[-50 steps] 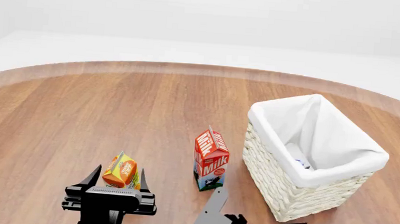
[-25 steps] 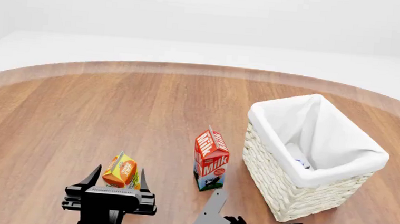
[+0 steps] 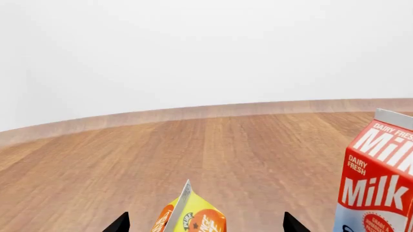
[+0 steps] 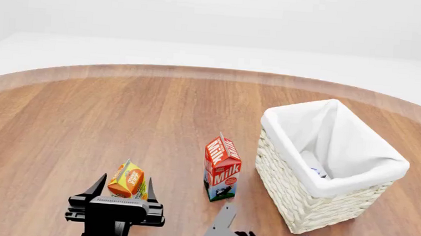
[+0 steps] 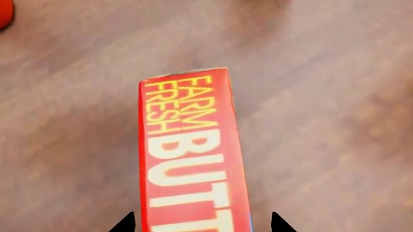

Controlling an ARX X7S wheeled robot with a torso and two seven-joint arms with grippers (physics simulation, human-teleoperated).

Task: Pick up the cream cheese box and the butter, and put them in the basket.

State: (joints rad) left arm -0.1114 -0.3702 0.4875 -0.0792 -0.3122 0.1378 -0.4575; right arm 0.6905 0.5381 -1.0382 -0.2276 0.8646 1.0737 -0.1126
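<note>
Red butter (image 5: 190, 159) | between right pincer (image 5: 197, 223) tips | spread, not touching

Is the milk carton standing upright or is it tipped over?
Upright. In the head view the milk carton stands on its base on the table, gabled top pointing up, beside the basket without touching it.

Wooden table (image 4: 121, 123): cartons, basket (image 4: 315, 206), butter (image 5: 190, 159).
</note>
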